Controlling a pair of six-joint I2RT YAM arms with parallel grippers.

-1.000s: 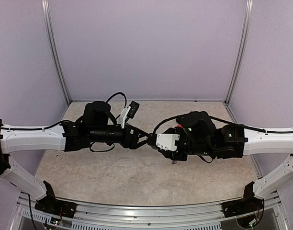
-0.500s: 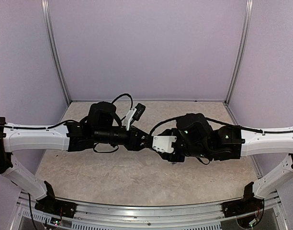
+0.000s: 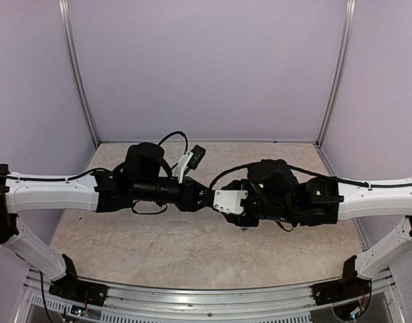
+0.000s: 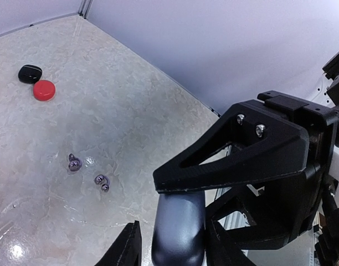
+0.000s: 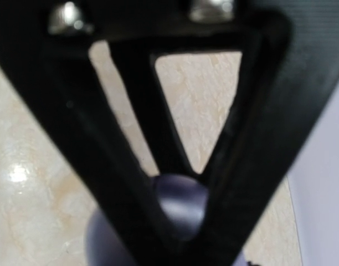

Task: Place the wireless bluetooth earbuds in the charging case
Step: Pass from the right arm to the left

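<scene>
Silver-grey and smooth, a rounded charging case [image 4: 178,224] hangs in mid-air above the desk [image 4: 119,111], at the spot where my two arms meet. My right jaws are part-way closed on it and, I judge, carry it. My left jaws stand half open on either side of its near end; I cannot tell whether they touch it. The case's long axis runs from my left jaws straight toward my right jaws, and I can see no lid or opening. Nothing shows inside it. On the desk below lie a silver-grey earbud [image 4: 74,164] and, near it, a second earbud [image 4: 102,182], both too small to tell which way they point. Well apart, toward the far corner, a red case [image 4: 44,90] sits just beside a black case [image 4: 30,73]. I judge the task barely begun: no earbud is seated yet.
</scene>
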